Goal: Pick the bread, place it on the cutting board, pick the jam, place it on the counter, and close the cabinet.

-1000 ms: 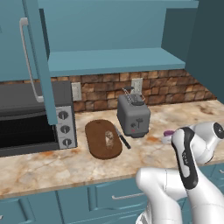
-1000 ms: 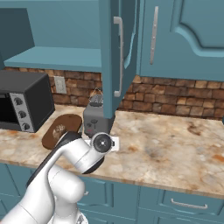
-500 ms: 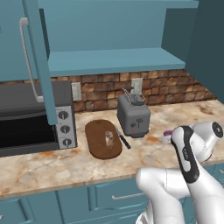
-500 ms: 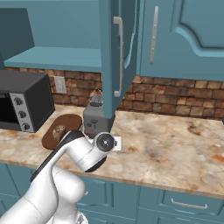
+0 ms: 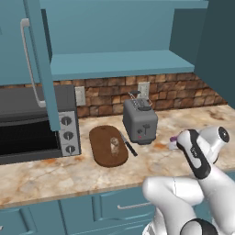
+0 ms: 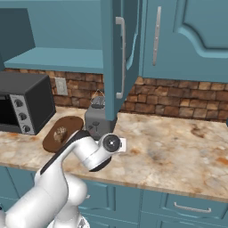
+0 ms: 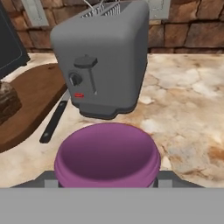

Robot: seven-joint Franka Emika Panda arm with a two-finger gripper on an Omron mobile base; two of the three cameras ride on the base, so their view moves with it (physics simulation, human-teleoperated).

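Note:
The jam [image 7: 107, 155], a squat pink-purple jar with a magenta lid, sits between the fingers of my gripper [image 7: 108, 179], which is shut on it. It is low over the counter [image 7: 188, 109], just right of the toaster; whether it touches the stone I cannot tell. A sliver of the jam [image 5: 172, 139] peeks out beside my wrist. The bread [image 5: 114, 146] lies on the dark oval cutting board [image 5: 102, 153], left of the toaster. The cabinet [image 5: 39, 59] stands open above, its door [image 6: 113, 53] swung out over the counter and its shelf [image 5: 119, 64] bare.
A grey toaster [image 5: 140, 121] stands close in front of the jam. A black-handled knife [image 5: 128, 146] lies between board and toaster. A toaster oven [image 5: 32, 124] fills the left end. The open cabinet door [image 6: 116, 58] hangs above my arm. Bare counter [image 6: 178, 147] stretches to the right.

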